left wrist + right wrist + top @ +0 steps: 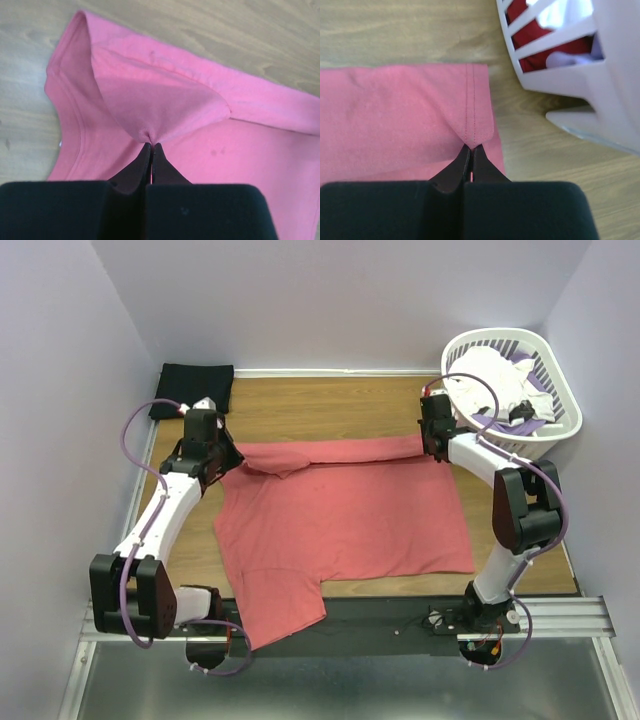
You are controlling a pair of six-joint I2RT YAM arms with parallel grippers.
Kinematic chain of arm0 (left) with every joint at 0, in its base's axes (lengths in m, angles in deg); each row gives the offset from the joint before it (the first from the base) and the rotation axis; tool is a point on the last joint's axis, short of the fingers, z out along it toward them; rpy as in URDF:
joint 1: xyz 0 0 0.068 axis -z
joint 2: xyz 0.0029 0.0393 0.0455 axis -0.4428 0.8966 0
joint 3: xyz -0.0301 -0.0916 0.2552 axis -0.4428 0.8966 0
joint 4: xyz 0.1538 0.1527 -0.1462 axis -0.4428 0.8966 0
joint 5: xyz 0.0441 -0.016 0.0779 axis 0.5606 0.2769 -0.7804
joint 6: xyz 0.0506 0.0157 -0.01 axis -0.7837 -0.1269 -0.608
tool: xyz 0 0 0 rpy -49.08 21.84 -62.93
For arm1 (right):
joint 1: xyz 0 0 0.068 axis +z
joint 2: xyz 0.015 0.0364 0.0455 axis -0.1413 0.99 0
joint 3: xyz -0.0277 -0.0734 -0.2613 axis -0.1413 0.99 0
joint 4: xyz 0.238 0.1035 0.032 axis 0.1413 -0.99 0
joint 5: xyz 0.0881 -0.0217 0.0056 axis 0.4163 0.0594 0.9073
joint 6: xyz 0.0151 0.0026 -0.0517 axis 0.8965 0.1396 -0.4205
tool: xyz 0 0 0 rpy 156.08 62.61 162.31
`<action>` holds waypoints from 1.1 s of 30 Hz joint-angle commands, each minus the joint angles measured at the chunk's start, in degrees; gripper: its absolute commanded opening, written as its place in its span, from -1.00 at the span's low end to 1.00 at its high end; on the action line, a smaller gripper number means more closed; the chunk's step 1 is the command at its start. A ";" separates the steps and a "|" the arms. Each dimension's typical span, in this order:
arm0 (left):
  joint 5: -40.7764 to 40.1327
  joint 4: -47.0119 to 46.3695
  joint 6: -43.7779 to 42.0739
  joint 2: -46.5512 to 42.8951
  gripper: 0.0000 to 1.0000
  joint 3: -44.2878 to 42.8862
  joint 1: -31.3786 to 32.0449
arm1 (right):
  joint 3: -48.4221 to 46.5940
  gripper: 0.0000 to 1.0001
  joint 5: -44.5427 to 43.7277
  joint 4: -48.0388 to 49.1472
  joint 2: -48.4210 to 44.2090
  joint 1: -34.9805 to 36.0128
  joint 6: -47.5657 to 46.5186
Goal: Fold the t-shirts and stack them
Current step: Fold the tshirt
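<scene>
Both left claw [151, 144] and right claw [471, 146] clamp the coral-red t-shirt [350, 510] along its fold.

white arms [165, 510], black joints | purple cables [125, 437] | black left hand [151, 145], right hand [471, 147]

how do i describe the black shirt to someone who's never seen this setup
Start at the wooden table and look to its far left corner, against the back wall. The black t-shirt lies there as a small folded dark rectangle. Unlike the coral-red t-shirt spread across the middle and the white basket of laundry at the far right, it is compact and black.
</scene>
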State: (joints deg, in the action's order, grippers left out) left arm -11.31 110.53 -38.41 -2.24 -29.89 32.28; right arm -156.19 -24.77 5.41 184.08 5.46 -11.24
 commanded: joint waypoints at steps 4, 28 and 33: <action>3.36 0.83 1.97 -3.75 -1.00 6.54 -0.37 | 2.20 -0.99 -3.12 -3.44 -0.18 -0.31 4.25; 4.85 -4.17 -2.42 0.81 -1.00 9.36 -0.29 | -1.05 -0.05 0.20 -8.89 1.68 -0.40 8.65; 5.21 -4.35 -2.95 1.60 -1.00 7.26 -0.20 | -2.72 0.25 9.16 -10.03 -3.86 0.13 8.30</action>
State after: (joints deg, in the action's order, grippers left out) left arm -8.01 107.63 -39.98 -1.45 -20.47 32.28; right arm -155.84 -22.74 -3.34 185.32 5.41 -3.79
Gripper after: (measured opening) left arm 0.010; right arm 0.589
